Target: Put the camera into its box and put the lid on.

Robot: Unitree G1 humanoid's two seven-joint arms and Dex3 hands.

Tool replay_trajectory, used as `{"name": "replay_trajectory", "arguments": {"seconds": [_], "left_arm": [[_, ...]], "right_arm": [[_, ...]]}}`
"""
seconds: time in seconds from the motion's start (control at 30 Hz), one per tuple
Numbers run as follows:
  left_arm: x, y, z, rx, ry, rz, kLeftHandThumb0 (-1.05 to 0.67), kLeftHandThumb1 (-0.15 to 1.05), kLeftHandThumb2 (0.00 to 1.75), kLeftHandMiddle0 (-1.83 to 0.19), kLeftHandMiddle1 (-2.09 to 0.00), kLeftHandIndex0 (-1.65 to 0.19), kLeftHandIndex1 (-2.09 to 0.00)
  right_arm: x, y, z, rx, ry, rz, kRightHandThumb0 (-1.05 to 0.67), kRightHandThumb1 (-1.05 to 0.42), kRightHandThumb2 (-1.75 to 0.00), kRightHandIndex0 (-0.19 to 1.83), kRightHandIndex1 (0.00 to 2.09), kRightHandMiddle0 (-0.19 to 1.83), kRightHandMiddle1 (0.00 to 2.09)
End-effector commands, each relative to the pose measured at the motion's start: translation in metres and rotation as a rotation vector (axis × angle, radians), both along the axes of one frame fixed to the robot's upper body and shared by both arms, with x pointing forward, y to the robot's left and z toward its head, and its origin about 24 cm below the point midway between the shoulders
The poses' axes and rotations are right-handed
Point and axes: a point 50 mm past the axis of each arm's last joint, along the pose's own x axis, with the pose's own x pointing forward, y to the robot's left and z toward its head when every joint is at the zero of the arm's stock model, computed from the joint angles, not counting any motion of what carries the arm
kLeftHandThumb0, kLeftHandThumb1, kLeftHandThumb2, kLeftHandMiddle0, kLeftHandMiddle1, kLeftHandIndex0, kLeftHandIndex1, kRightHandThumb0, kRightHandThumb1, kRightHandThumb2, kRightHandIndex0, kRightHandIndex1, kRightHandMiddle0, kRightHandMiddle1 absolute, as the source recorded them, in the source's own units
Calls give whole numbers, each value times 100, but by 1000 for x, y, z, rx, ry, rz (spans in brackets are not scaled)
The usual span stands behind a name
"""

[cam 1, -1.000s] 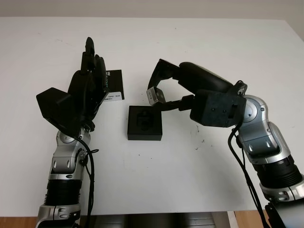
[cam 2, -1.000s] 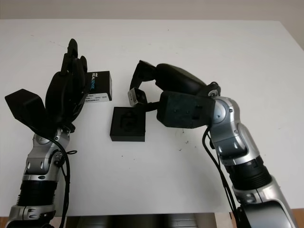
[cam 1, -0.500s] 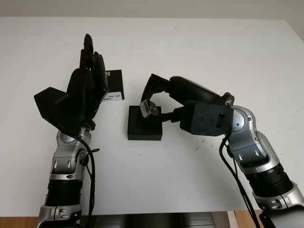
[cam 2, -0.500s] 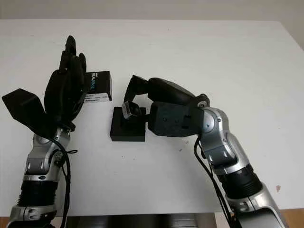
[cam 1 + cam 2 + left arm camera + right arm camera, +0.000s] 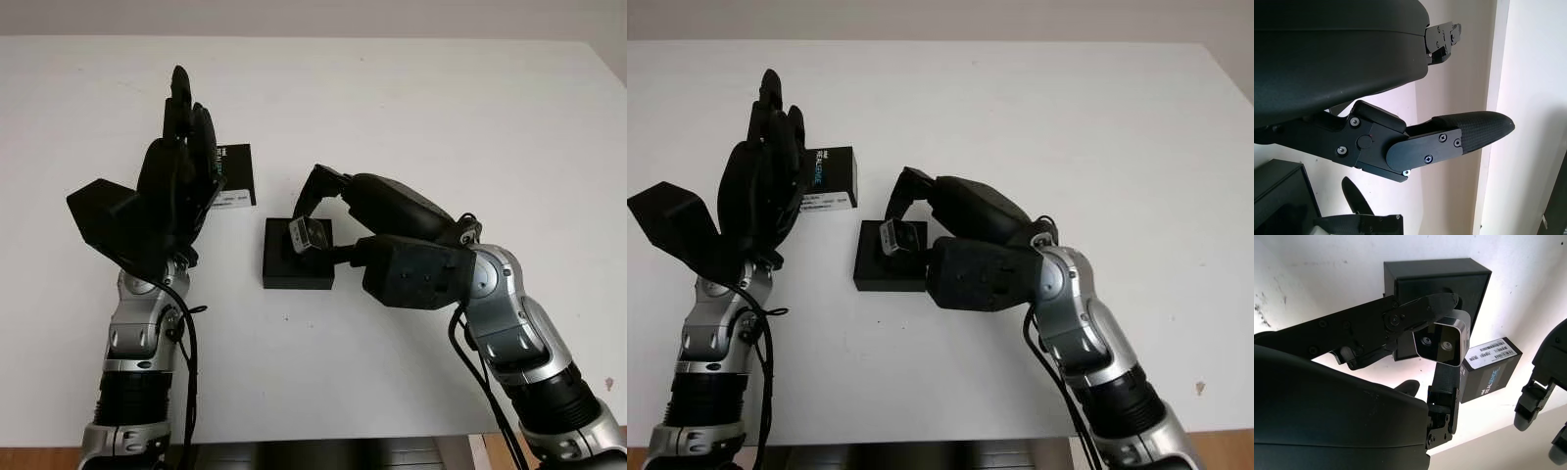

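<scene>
A small silver camera (image 5: 308,235) with a dark front face (image 5: 1442,345) is pinched in my right hand (image 5: 315,223), held just over the black open box (image 5: 297,267) at the table's middle. The box (image 5: 1436,281) has a moulded recess inside, partly hidden by the hand's fingers (image 5: 1400,318). The black lid (image 5: 236,177) with a white label lies behind and left of the box; in the right wrist view the lid (image 5: 1491,367) lies beside the box. My left hand (image 5: 179,166) is open, raised upright over the table left of the lid.
The white table (image 5: 441,127) stretches wide to the right and behind the box. Its front edge (image 5: 323,439) runs near the picture's bottom. The right forearm (image 5: 509,333) crosses the table's right front.
My right hand has drawn back toward me and lowered the camera over the box. The left hand has stayed almost still.
</scene>
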Motion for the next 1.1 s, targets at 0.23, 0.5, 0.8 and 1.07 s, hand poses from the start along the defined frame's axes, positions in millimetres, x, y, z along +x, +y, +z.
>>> {"name": "replay_trajectory", "arguments": {"seconds": [0.23,0.5,0.8,1.07], "left_arm": [[-3,1,0,-14,-18,6,-81,105,65,19,0,19,0],[-4,1,1,-11,-20,10,-81,105,64,19,0,19,0],[-5,2,0,-17,-18,8,-82,105,64,19,0,19,0],[-5,1,-1,-16,-17,14,-81,105,64,19,0,19,0]], "right_arm": [[-8,-4,1,32,1,-34,-37,-105,-32,3,58,29,209],[-7,-2,-1,28,0,-40,-38,-105,-33,5,55,27,209],[-2,-1,-5,18,-8,-64,-39,-105,-34,8,50,19,209],[1,2,-5,29,9,-67,-38,-105,-33,9,43,19,209]]}}
